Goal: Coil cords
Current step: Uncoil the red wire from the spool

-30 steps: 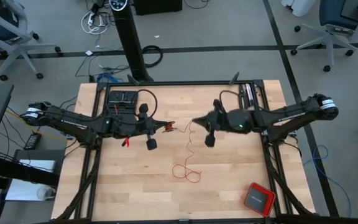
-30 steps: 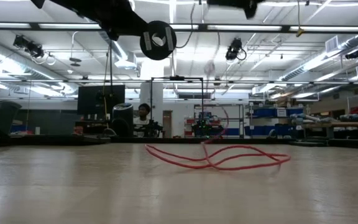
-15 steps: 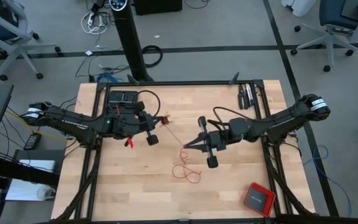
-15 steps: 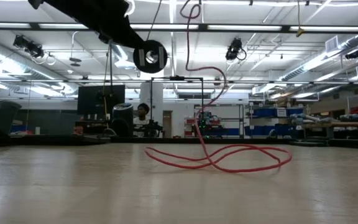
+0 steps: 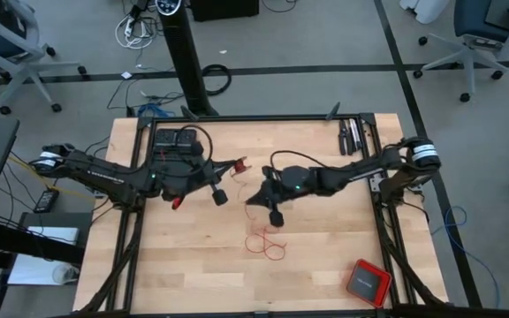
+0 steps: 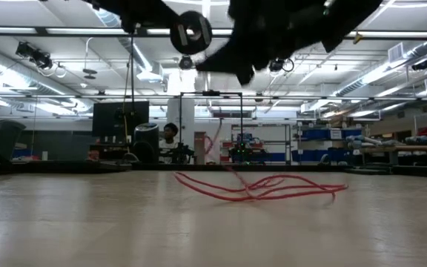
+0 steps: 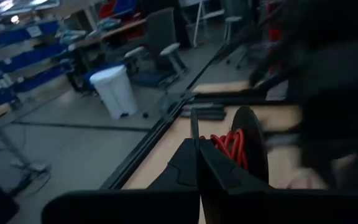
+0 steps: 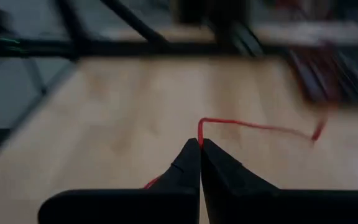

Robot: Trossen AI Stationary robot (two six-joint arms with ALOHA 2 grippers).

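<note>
The thin red cord lies in loose loops (image 5: 264,242) on the wooden table, seen flat on the board in the low view (image 6: 262,188). A small tight coil of it (image 7: 230,142) sits at my left gripper (image 5: 237,165), which is shut and points level toward the table's right. My right gripper (image 5: 251,200) hangs just near-right of it, above the loops, shut on a strand of the cord (image 8: 253,126). Both grippers are above the table's middle. My left gripper (image 7: 197,148) is shut beside the small red coil (image 7: 227,140); its own fingers hide the place of contact. The coil is lifted clear of the table. My right gripper (image 8: 199,144) pinches a single strand (image 8: 199,130) at its fingertips, fingers slanting down toward the table's left. The strand bends off sideways, slack.
A red square box with a dark top (image 5: 367,281) lies at the near right corner. Black devices (image 5: 175,140) sit at the far left and dark tools (image 5: 353,134) at the far right. A person (image 6: 170,138) shows in the room beyond the table.
My right gripper has swung down and toward the table's left and near side, ending close to my left gripper, carrying the strand along. The upright stretch of cord has dropped and the loops lie flatter. My left gripper has tipped slightly toward the far edge.
</note>
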